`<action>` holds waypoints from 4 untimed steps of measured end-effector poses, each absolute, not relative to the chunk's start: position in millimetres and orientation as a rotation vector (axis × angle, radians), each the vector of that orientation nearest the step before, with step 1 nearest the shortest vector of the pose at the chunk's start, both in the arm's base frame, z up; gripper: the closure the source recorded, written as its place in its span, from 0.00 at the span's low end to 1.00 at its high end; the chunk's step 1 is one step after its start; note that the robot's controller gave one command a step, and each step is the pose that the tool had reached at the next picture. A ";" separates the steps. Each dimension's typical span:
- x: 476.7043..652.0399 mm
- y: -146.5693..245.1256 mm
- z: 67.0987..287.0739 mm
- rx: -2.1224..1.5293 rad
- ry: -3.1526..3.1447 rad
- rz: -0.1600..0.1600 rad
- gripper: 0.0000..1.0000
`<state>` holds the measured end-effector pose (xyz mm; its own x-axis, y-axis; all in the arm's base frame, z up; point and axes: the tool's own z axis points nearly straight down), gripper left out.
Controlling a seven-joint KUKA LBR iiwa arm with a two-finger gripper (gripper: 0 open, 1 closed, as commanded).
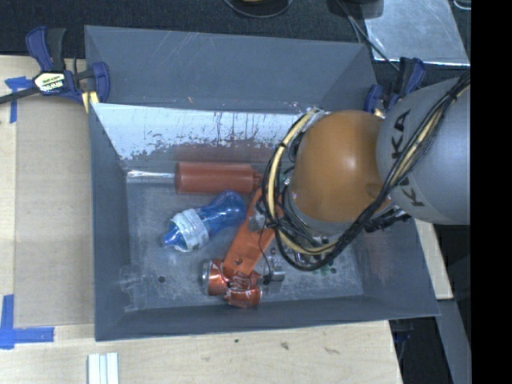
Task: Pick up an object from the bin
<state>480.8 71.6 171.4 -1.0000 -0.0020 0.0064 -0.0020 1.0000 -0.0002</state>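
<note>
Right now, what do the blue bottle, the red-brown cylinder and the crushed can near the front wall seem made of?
Blue bottle: thin translucent plastic, crumpled, with a pale band around it. Red-brown cylinder: matte, smooth, perhaps plastic or rubber; the look leaves it open. Crushed can: likely thin metal, glossy orange-red, dented with bright glints.

Single overhead view, slightly oblique, down into the grey bin [108,238].

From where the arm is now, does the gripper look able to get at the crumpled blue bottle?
Probably yes. The blue bottle lies uncovered on the bin floor, just beside the gripper, which is down at the crushed red can. The brown cylinder lies behind the bottle, not over it.
</note>
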 end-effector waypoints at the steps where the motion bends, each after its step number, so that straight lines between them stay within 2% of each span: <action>1: 482.7 71.1 175.9 -0.002 -3.144 -0.001 0.00; 2: 546.0 60.0 94.2 0.692 -3.082 0.002 0.00; 3: 553.2 56.3 135.8 0.774 -3.051 0.000 0.00; 4: 554.8 55.8 103.5 1.072 -2.980 0.010 0.00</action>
<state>554.8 55.8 103.5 -0.7706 -0.6370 -0.0217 -0.6368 0.7709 -0.0144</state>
